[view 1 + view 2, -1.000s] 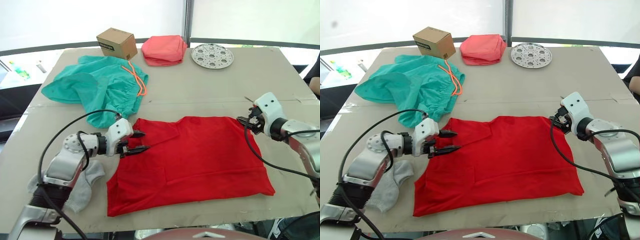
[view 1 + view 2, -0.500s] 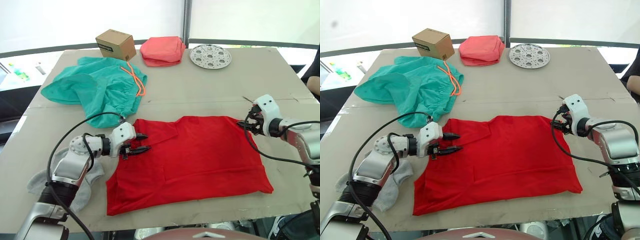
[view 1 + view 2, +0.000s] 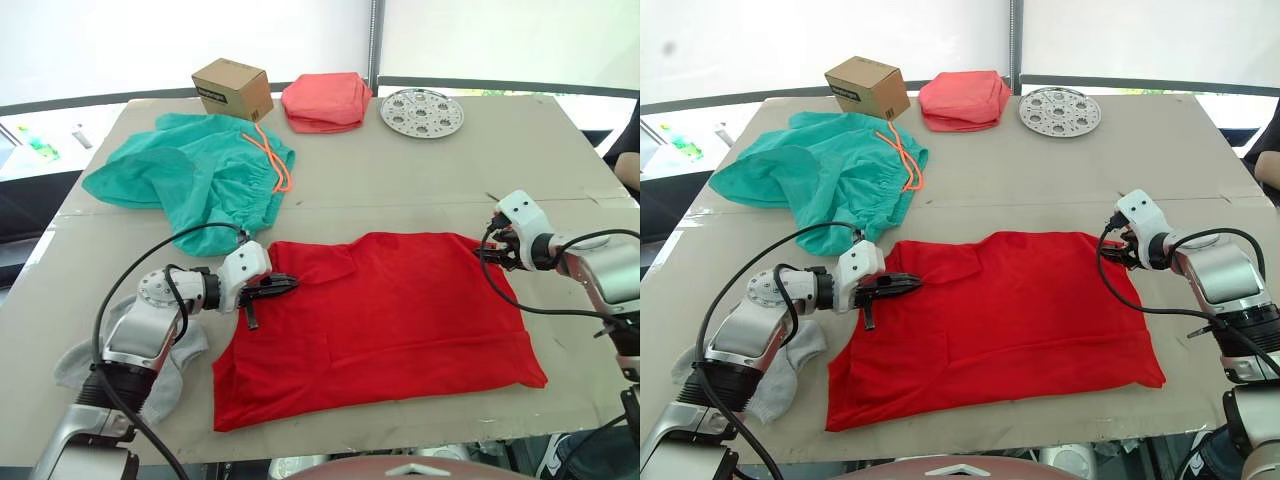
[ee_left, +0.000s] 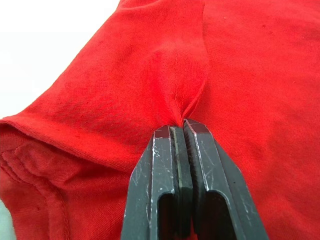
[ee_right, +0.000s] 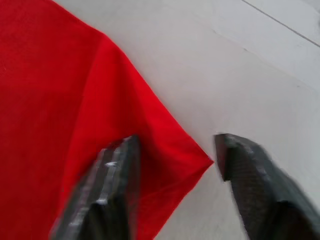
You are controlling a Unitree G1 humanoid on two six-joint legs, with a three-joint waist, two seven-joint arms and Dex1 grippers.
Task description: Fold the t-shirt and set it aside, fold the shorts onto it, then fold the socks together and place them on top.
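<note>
We pinch a fold of the t-shirt [image 3: 390,305] in our left tool [image 4: 179,131]. Our right tool [image 5: 172,150] straddles its far corner, fingers spread.

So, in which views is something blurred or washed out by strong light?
Right wrist view: the right gripper fingers look soft and out of focus, while the t-shirt corner is sharper. Left wrist view: the surface beside the cloth is blown out white. Left eye view: the background above the table is overexposed.
</note>
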